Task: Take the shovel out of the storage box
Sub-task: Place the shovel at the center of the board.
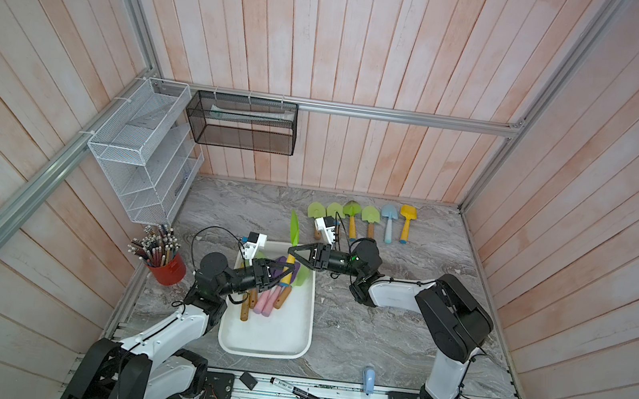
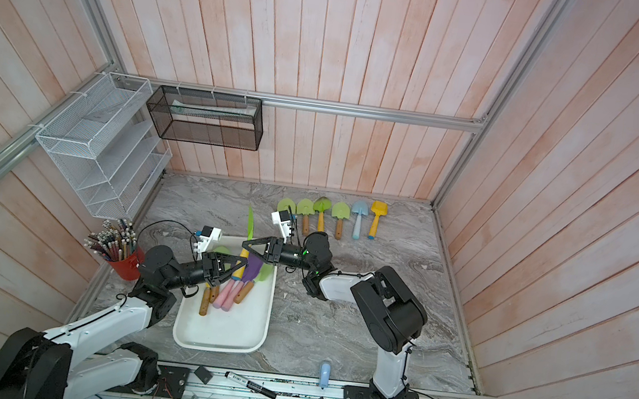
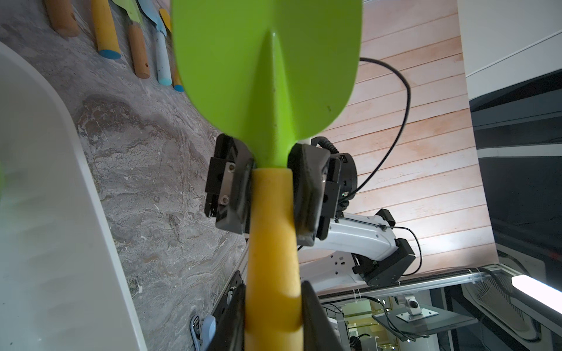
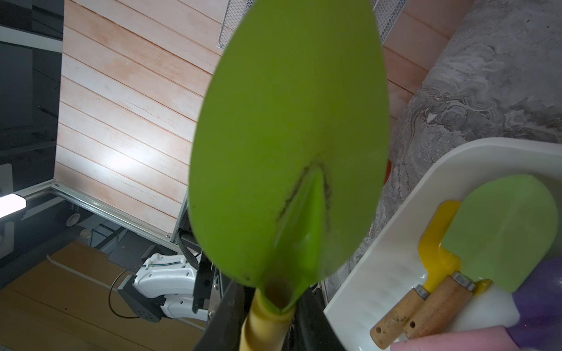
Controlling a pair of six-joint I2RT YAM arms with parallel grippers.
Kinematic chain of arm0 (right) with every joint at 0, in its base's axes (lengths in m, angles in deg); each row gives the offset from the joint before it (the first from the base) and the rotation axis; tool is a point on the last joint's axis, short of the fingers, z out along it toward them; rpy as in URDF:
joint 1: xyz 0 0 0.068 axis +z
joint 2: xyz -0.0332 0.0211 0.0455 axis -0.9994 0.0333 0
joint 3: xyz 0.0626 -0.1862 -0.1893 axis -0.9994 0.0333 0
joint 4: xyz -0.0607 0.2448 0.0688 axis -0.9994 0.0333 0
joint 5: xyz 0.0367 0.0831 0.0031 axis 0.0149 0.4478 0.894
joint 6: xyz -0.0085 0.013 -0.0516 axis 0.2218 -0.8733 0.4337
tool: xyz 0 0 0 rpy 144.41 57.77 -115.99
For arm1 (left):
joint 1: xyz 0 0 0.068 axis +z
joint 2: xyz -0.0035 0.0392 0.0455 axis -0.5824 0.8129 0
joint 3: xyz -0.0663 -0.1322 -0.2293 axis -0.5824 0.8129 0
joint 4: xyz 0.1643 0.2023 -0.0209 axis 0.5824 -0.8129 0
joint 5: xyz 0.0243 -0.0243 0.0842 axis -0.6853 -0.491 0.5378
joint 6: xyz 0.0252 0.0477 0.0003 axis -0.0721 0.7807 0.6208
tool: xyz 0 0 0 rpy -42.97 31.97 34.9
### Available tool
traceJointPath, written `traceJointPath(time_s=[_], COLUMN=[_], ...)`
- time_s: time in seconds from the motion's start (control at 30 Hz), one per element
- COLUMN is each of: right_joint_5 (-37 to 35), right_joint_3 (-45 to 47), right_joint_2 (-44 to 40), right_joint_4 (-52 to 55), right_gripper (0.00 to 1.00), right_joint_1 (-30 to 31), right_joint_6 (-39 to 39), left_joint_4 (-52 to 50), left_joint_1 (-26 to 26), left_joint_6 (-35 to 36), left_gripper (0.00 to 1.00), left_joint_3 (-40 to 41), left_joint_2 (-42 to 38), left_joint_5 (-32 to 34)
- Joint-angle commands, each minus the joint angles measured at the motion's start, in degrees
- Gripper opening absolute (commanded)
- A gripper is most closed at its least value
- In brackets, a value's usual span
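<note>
- The shovel [image 1: 294, 228], with a green blade and a yellow handle, stood blade-up over the far end of the storage box [image 1: 270, 338]. It was lifted clear of the other shovels [image 1: 269, 298] lying inside.
- The left gripper [image 1: 278, 274] was clenched on the lower handle. The right gripper [image 1: 292, 252] was grasping the handle's top just under the blade neck, and in the left wrist view its jaws pressed on both sides.
- This looked like a hand-over, so the right grip needed to be firm and square on the round handle before the left let go.
- The left gripper would best release fully and back straight off, so as not to drag or twist the handle.
- The blade end looked heavier and might tip in the grip. A slow carry, high over the box rim toward the row of shovels [image 1: 361, 218] on the tabletop [image 1: 377, 321], seemed the safest course.
</note>
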State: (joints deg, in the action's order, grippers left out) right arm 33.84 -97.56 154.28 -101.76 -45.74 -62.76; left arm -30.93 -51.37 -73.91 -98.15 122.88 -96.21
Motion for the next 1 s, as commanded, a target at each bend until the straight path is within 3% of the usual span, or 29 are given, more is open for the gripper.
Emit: traceJointPath(time_s=[0.0, 0.23, 0.4, 0.5, 0.77, 0.97], right_joint_5=[1.1, 1.0, 0.8, 0.7, 1.1, -2.5], right_joint_3=[-2.2, -2.4, -1.9, -0.8, 4.3, 4.1], right_joint_2=[2.1, 2.8, 1.8, 0.6, -6.8, -15.6], right_joint_4=[-9.1, -11.0, -9.1, -7.0, 3.1, 29.5], right_gripper=[0.29, 0.19, 0.14, 0.14, 0.14, 0.14], right_joint_1=[0.4, 0.3, 0.0, -0.8, -6.9, -11.9], right_joint_6=[-4.1, -7.0, -5.7, -5.2, 3.1, 18.4], left_joint_4=[1.5, 1.4, -1.7, -6.5, -30.2, -44.4], left_joint_1=[0.1, -0.1, -0.1, 0.2, 0.6, 0.7], left_joint_6=[-0.1, 0.1, 1.7, 4.7, 19.4, 28.9], left_gripper=[0.17, 0.21, 0.55, 0.67, 0.68, 0.68], left_joint_3=[1.1, 1.5, 0.7, -0.9, -8.2, -11.8], left_joint_2=[0.9, 1.0, 0.8, -0.5, -5.7, -5.3], left_joint_5=[-1.4, -1.7, -1.8, -1.7, 1.6, 7.6])
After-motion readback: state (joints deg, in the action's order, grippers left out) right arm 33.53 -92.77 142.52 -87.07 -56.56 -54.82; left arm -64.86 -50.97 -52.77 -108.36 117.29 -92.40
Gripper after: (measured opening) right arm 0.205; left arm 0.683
